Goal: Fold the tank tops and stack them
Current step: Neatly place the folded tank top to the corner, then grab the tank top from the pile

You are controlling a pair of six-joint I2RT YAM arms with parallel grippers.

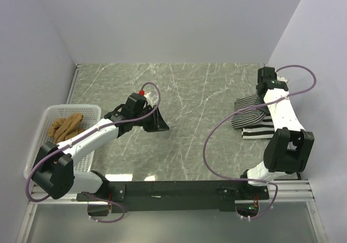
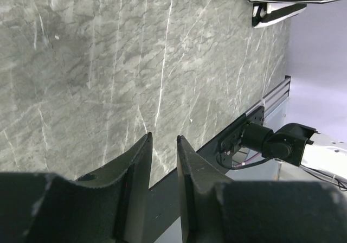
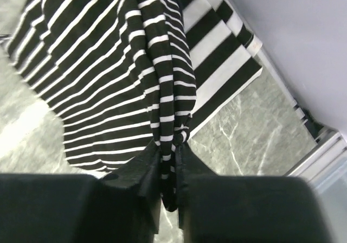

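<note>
Basket (image 1: 40, 145): white mesh, at the left edge of the desk (image 1: 190, 96). The tan-brown tank top (image 1: 65, 126) lies crumpled in its far end.

Left arm (image 1: 87, 137): reaches from its base toward the middle of the desk. Left jaws are spread a little, with a narrow gap between the two dark fingers (image 2: 135, 167) and nothing in it. They hang over bare marble, well apart from any garment.

Right side of the desk, near the wall: the wide-striped tank top (image 1: 259, 133) lies flat. The thin-striped tank top (image 1: 246, 110) lies partly over it, on its far side.

Right arm (image 1: 284, 115): bent forward over both tops. Right jaws are pressed together, pinching a gathered fold of the thin-striped tank top (image 3: 108, 80). The cloth fans out from the pinch. The wide-striped tank top (image 3: 217, 64) shows beneath and beside it.
</note>
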